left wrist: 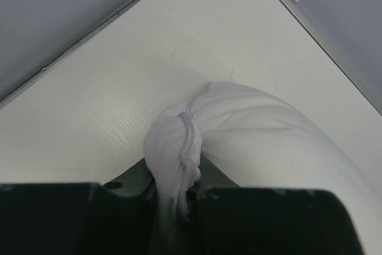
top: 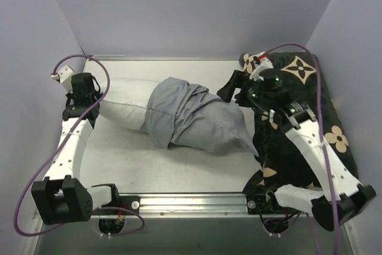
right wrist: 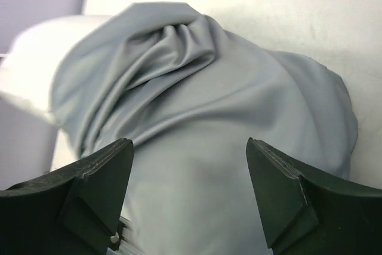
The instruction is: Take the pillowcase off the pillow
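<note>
Near rail (top: 191,198): metal strip along the near edge of the surface (top: 149,165), with both arm bases bolted to it.
Left arm (top: 68,147): white links running from the near left corner toward the far left.
Left gripper (top: 89,103): clenched on the left end of the pillow; in the wrist view (left wrist: 176,192) a bunch of white fabric is pinched between the black fingers.
Pillow (top: 122,108): plump and white, lying across the middle of the surface from far left to right; its left part is bare, and the seamed corner (left wrist: 185,141) is gathered into the grip.
Pillowcase (top: 191,117): grey, wrinkled, bunched over the right part of the pillow, its open hem sitting around the pillow's middle.
Right gripper (top: 234,91): released, fingers spread wide at the far right end of the pillowcase; the wrist view (right wrist: 190,153) shows grey folds (right wrist: 203,106) beyond the gap, nothing pinched. Contact cannot be told.
Black cushion (top: 334,111): tan flower motifs, lying along the right side under the right arm.
</note>
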`<action>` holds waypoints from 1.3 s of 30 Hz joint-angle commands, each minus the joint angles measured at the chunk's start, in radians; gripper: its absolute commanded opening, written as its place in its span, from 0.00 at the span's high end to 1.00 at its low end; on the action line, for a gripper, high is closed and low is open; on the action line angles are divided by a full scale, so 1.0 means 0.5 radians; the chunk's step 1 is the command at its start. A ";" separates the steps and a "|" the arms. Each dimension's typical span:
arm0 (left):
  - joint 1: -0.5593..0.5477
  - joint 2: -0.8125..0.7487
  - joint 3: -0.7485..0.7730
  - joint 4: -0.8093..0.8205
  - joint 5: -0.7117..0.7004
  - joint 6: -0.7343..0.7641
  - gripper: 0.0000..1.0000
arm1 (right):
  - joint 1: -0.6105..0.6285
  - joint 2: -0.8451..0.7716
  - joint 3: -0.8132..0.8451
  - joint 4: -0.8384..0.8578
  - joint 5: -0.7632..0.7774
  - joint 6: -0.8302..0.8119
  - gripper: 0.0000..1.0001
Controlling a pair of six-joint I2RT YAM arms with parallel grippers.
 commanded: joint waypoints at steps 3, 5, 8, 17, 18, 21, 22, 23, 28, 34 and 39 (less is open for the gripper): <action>0.009 0.084 0.172 0.125 -0.086 -0.054 1.00 | 0.073 -0.577 -0.363 -0.181 0.080 -0.021 0.18; 0.009 0.100 0.193 0.122 -0.070 -0.054 1.00 | 0.162 -0.757 -0.546 -0.187 0.073 -0.033 0.16; 0.009 0.124 0.202 0.128 -0.040 -0.057 1.00 | 0.321 -0.829 -0.673 -0.206 0.122 -0.100 0.13; 0.012 0.176 0.236 0.122 -0.031 -0.048 1.00 | 0.580 -0.811 -0.680 -0.417 0.705 -0.061 0.50; 0.018 0.183 0.251 0.122 -0.040 -0.048 1.00 | 0.580 -0.801 -0.622 -0.460 0.730 -0.051 0.64; 0.039 0.232 0.304 0.103 -0.028 -0.057 1.00 | 0.580 -0.798 -0.529 -0.644 0.828 -0.051 0.83; 0.049 0.250 0.355 0.100 -0.030 -0.057 1.00 | 0.580 -0.813 -0.514 -0.672 0.837 -0.057 0.82; 0.052 0.284 0.377 0.088 -0.031 -0.057 1.00 | 0.580 -0.847 -0.517 -0.700 0.846 -0.054 0.82; 0.082 0.406 0.536 0.051 -0.040 -0.060 1.00 | 0.458 -0.869 -0.422 -0.826 1.076 0.016 1.00; 0.208 0.557 0.696 -0.029 0.000 -0.064 1.00 | -0.119 -0.777 0.139 -0.829 0.893 -0.079 1.00; 0.346 0.597 0.773 -0.069 0.080 -0.060 1.00 | -0.420 -0.565 0.724 -0.829 0.795 -0.082 1.00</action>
